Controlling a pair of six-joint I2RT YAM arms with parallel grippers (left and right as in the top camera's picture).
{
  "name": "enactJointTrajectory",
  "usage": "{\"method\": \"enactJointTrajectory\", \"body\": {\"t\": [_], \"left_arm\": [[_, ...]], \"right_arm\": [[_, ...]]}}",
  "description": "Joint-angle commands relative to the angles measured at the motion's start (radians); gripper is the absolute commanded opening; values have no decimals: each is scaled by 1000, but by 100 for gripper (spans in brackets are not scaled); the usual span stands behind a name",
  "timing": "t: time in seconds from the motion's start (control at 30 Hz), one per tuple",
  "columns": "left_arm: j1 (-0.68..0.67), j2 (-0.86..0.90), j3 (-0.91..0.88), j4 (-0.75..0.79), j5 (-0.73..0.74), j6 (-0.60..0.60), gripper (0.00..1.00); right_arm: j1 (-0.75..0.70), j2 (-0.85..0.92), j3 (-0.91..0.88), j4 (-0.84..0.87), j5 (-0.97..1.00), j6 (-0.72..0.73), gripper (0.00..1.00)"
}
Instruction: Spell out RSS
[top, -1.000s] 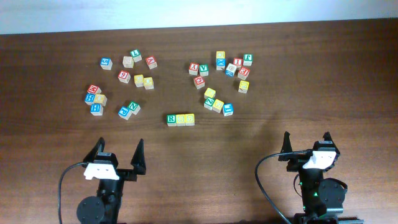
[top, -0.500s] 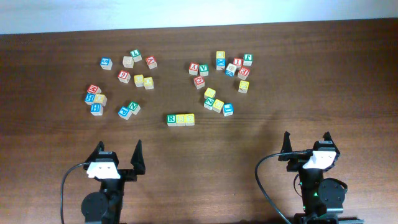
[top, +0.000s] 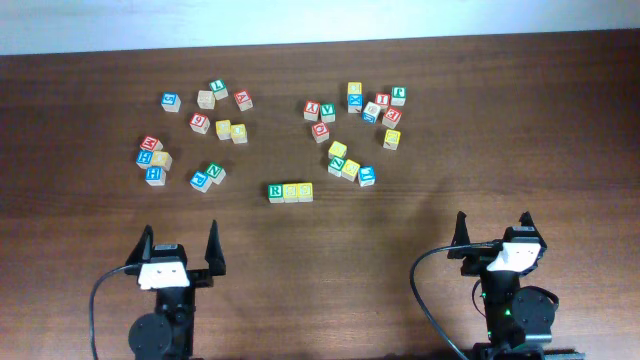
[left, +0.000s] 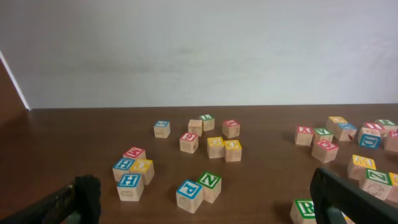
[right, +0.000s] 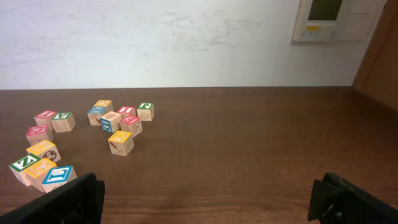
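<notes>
Row of three small wooden letter cubes lies near the middle of the dark brown wooden table. The cubes touch side to side in one straight line running left to right.

The leftmost is the green-lettered R cube. The two yellow-edged cubes follow on its right, but their letters are too small to read from overhead. In the left wrist view only the R cube shows, low at the right and partly cut off by the frame.

Behind the row, toward the wall, are two loose groups. The left scatter of coloured letter cubes and the right scatter of coloured letter cubes are both apart from the row. The right one is nearer to it.

The left end effector sits at the near side of the table, well apart from the row, with its jaws spread wide. Its black fingers show at both lower corners of its wrist view.

The right end effector is likewise at the near side with its jaws spread wide, and its fingers frame bare table.

A white wall stands behind the table, and a pale wall panel is mounted at its upper right.
</notes>
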Motion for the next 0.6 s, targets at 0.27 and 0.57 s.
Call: {"method": "enactJointTrajectory", "body": {"t": [0.27,0.57], "left_arm": [[-1,-9,-2,-82,-47,-32,99],[-1,-9,-2,-81,-71,-80,99]], "right_arm": [[-6,-10,-7,-7,-6,1,98],[-6,-10,-7,-7,-6,1,98]]}}
